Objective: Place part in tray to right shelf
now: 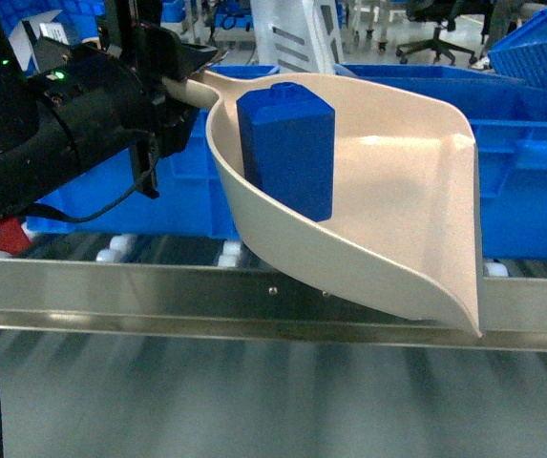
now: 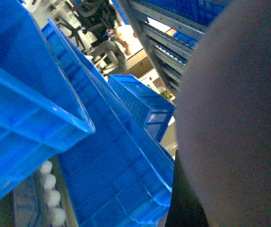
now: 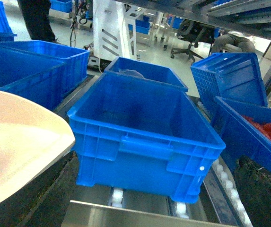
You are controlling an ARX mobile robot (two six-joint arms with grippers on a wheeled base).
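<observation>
The cream-beige tray (image 1: 397, 191) hangs tilted above the right shelf's steel front rail (image 1: 158, 301), its lip low and to the right. The blue part (image 1: 287, 148) stands inside it against the back wall. My left gripper (image 1: 182, 76) is shut on the tray's handle at the upper left. In the left wrist view the tray's underside (image 2: 239, 109) fills the right half. In the right wrist view my right gripper (image 3: 154, 208) is open, its dark fingers (image 3: 260, 194) wide apart above the rail (image 3: 126, 215). The tray's lip (image 3: 17, 142) shows at that view's left.
Large blue crates (image 1: 531, 181) stand on the shelf's white rollers (image 1: 111, 250) right behind the tray. One empty crate (image 3: 144, 127) sits straight ahead of my right gripper. A crate with red pieces (image 3: 263, 132) is to its right. Office chairs stand in the background.
</observation>
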